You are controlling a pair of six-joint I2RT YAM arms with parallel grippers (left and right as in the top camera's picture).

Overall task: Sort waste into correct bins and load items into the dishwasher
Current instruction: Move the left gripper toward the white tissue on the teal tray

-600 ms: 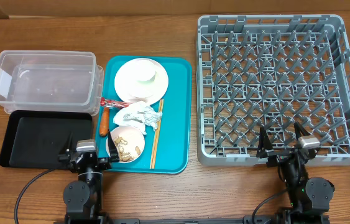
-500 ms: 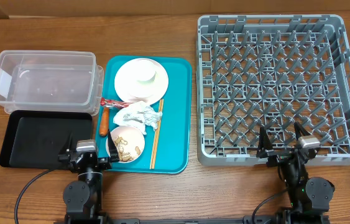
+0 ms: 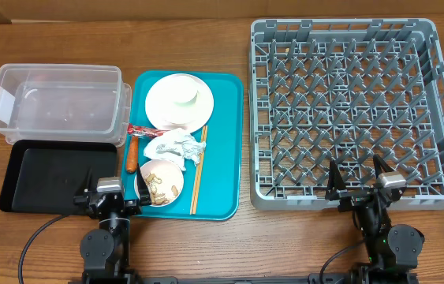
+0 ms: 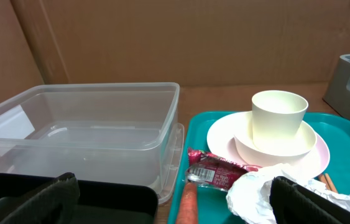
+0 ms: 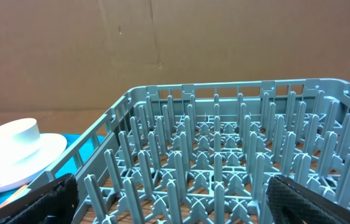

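One dish rack (image 3: pixel 348 110), one teal tray (image 3: pixel 225 158), one black tray (image 3: pixel 48 177), one clear tub (image 3: pixel 52 106). One plate (image 3: pixel 151 102), one cup (image 4: pixel 278 118), two bowls (image 4: pixel 274 148), the second bowl (image 3: pixel 162 181) holding several peanuts (image 3: pixel 158 186). One napkin (image 3: pixel 173 147), one wrapper (image 3: pixel 140 131), one carrot (image 3: pixel 132 155). The chopsticks (image 3: pixel 198 173) look like a single pair, though they are too thin to count surely.

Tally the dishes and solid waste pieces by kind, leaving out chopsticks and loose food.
Plate: 1
Bowls: 2 (stacked bowl, peanut bowl)
Cup: 1
Napkin: 1
Wrapper: 1
Carrot: 1
Total: 7
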